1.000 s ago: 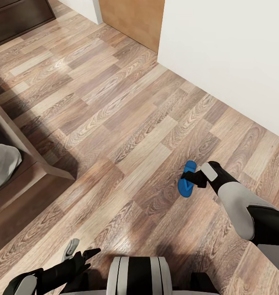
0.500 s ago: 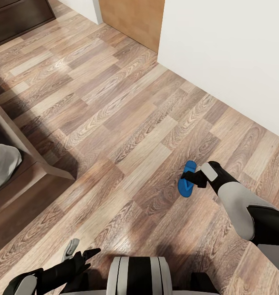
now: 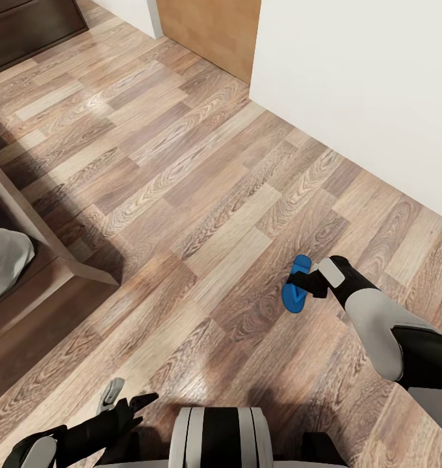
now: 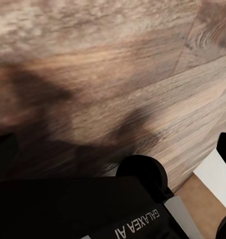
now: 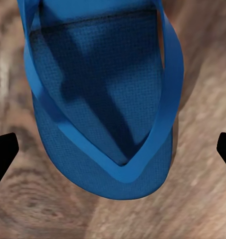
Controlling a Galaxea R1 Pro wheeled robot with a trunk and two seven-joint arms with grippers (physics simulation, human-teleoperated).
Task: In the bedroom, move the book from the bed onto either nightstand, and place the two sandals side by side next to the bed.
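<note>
Sandal, bright blue and flat with thin blue straps [image 3: 296, 288], is lying on the light brown wood-plank floor [image 3: 201, 188], well apart from the bed and not far from the white wall [image 3: 364, 84]. In the head view the right gripper [image 3: 303, 283] is hanging directly over it, its black body covering the middle of the sole, so the toe and heel ends are showing on either side. The right wrist view is giving what the head view is hiding: the sandal [image 5: 105, 99] seen from close above, its straps meeting in a V near the rounded toe end, and the two black fingertips [image 5: 4, 152] standing wide apart at opposite edges of the picture, the jaws spread with the sandal between them and touching neither tip.

The dark brown wooden bed frame [image 3: 58, 260] with a corner of its pale grey mattress [image 3: 5, 260] is sitting at the left of the head view, and a light wooden door [image 3: 205, 32] is showing at the far end of the floor, beside the wall.

The left gripper [image 3: 120, 400] is hovering low near the robot's trunk, its jaws spread and holding nothing. The left wrist view is showing blurred floor planks [image 4: 113, 64] crossed by shadow and the robot's own black base with white lettering.
</note>
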